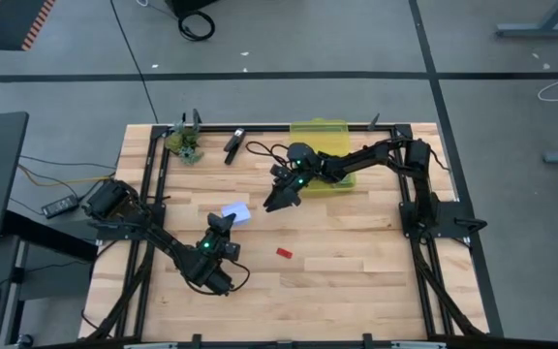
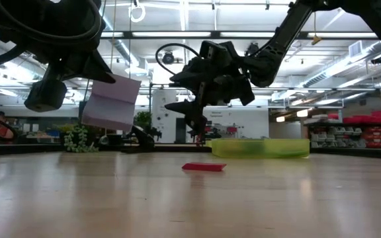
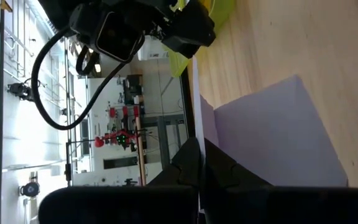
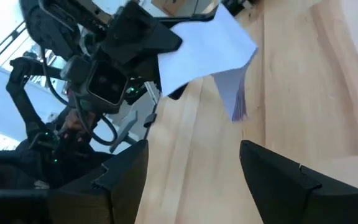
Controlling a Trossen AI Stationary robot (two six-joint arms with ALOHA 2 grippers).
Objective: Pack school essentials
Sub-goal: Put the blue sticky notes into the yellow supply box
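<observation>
Spreading across most of the high view: pale wooden plank counter (image 1: pixel 356 262) edged by a black frame.

Resting at the far edge of that counter: shallow translucent yellow-green plastic tray (image 1: pixel 320 131), partly covered in the high view by the right arm reaching across it.

Reaching from the right side toward the counter's middle: right tool (image 1: pixel 281 201), hanging above the wood with its two dark fingers (image 4: pixel 278 180) standing wide apart and gripping nothing.

Working from the middle of the left side: left tool (image 1: pixel 223 222), clamping shut on the light-blue square paper pad (image 1: pixel 235 210) and holding it off the counter; pad hanging clear of the wood in the low view (image 2: pixel 111 102), tilted, with the left tool's fingers (image 3: pixel 194 165) pinching one edge. Pad held up near the right tool, between the two arms.

Lying near the far edge, left of the tray: black elongated clip-like object (image 1: pixel 232 144).

Sitting at the far left corner: small greenish clump-like object (image 1: pixel 184 145), possibly a little plant, hard telling at this distance.

Lying flat on bare wood near the counter's middle, well apart from the tray and nearer than both tools: tiny flat red piece (image 1: pixel 283 253), showing in the low view (image 2: pixel 204 167) in front of the tray.
</observation>
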